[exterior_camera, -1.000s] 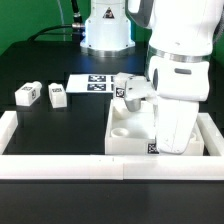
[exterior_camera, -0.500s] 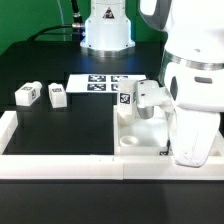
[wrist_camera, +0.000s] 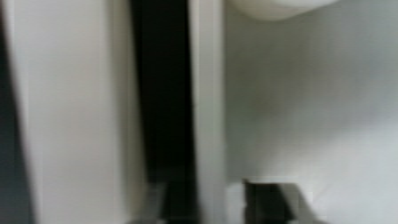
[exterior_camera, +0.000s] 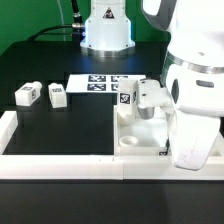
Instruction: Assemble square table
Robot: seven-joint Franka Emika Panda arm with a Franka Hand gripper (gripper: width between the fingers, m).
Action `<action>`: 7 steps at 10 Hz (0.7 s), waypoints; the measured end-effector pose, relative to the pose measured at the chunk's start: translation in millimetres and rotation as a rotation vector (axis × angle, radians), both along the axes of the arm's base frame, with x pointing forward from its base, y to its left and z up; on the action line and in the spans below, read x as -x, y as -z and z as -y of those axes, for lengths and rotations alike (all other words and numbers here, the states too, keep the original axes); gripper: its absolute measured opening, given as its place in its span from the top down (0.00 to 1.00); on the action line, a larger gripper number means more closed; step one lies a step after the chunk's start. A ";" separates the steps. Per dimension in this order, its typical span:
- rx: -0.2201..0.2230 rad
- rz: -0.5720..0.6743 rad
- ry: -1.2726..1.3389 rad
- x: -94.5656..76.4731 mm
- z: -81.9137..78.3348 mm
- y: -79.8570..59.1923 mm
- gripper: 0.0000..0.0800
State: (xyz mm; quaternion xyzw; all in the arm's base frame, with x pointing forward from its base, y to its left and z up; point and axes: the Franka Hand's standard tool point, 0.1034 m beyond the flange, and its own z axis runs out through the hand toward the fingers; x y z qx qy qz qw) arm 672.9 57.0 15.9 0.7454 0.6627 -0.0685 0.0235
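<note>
White plastic takes up most of this scene. We see the square tabletop (exterior_camera: pixel 140 128), a tray with a raised rim, lying flat on the black table (exterior_camera: pixel 60 130). It sits toward the exterior view's right, close against the long front rail (exterior_camera: pixel 70 166). A round corner hole (exterior_camera: pixel 130 144) shows in the tray's near corner on the exterior view's left.

At the tray's far edge, one short leg stands upright. The tagged leg (exterior_camera: pixel 126 97) turns a black-and-white tag toward us. Part of the robot's hand is just beside it, on the exterior view's right.

Two more legs lie loose on the table at the exterior view's left, well apart from the tray. These are the outer leg (exterior_camera: pixel 27 94) and the inner leg (exterior_camera: pixel 57 96), near each other but not touching. The marker board (exterior_camera: pixel 100 82) lies flat behind them, in front of the robot's base (exterior_camera: pixel 105 30).

The arm (exterior_camera: pixel 195 90), a bulky white body, stands over the side of the tray at the exterior view's right and hides its fingertips in that view.

In the wrist view, the gripper (wrist_camera: pixel 219 203) shows only as two dark fingertips (wrist_camera: pixel 276 200). A pale strip (wrist_camera: pixel 214 100) runs between them, with a black gap alongside it, all heavily blurred. The fingertips sit slightly apart on either side of that strip. We cannot tell whether they pinch it or stand just free of it.
</note>
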 end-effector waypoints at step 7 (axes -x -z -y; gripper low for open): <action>0.016 -0.085 0.020 17.2 7.6 -32.1 0.19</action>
